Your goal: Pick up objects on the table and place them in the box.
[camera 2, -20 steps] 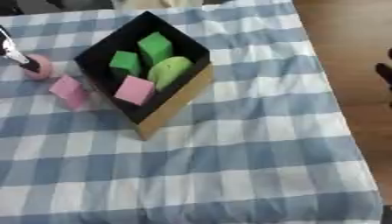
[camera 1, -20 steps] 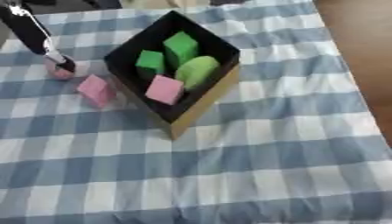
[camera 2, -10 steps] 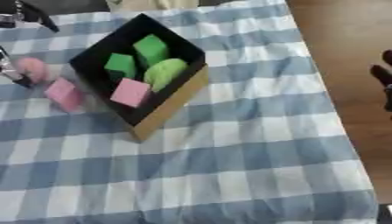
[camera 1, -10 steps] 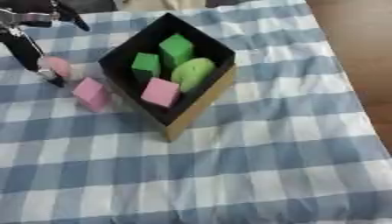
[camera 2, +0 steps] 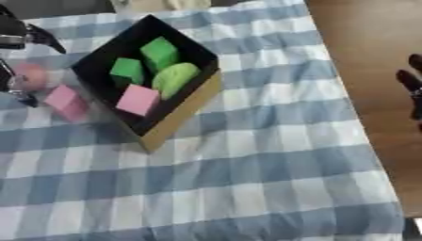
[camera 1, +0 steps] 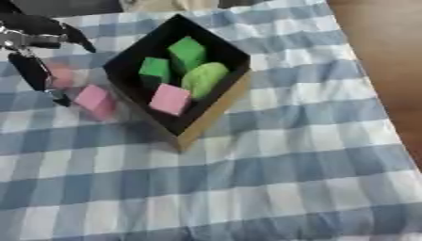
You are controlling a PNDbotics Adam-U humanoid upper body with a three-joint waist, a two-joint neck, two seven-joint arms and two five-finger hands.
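Left hand (camera 1: 33,44) lowered; pink object (camera 1: 59,75) half hidden.

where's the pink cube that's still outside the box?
In the left eye view, the pink cube lies on the checked cloth just left of the box, right beside the left hand fingers.

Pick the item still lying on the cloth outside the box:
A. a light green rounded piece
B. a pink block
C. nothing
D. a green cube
B: a pink block lies on the checked cloth left of the box, beside the left hand.
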